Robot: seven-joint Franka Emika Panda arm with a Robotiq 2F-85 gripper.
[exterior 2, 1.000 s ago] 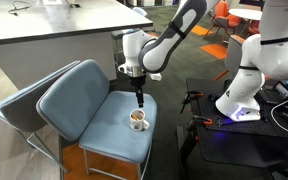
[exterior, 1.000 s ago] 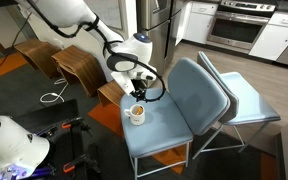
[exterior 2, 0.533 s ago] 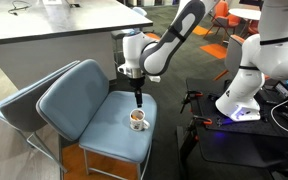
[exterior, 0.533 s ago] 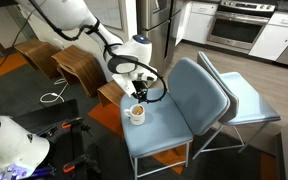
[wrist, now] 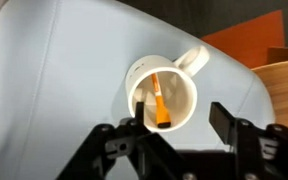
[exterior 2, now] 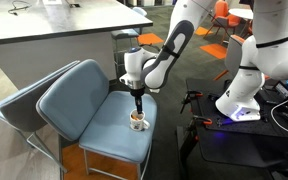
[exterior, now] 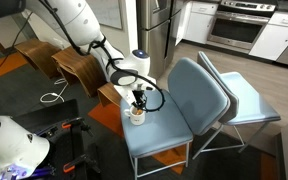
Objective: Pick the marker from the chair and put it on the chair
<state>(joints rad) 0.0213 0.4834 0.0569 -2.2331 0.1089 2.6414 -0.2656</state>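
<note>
The orange marker (wrist: pixel 158 103) with a dark end leans inside the white mug (wrist: pixel 184 75), which stands on the light blue chair's seat (wrist: pixel 64 80). My gripper (wrist: pixel 182 118) is open and empty just above the mug. One finger sits over the mug's left rim and the other is outside its right wall. In both exterior views the gripper (exterior: pixel 138 103) (exterior 2: pixel 138 108) points straight down over the mug (exterior: pixel 138 115) (exterior 2: pixel 137 121) near the front edge of the chair (exterior: pixel 179 115) (exterior 2: pixel 89 110). The marker is small but visible there.
A paler twin chair (exterior: pixel 246 100) (exterior 2: pixel 14 100) stands right behind the blue one. Brown wooden stools (exterior: pixel 79 65) are beside the chair. A white robot base (exterior 2: pixel 246 80) stands on a black table and cables lie on the floor nearby. A grey counter (exterior 2: pixel 54 30) is behind.
My gripper has come down from above the mug to just over its rim. The mug and the marker have not moved.
</note>
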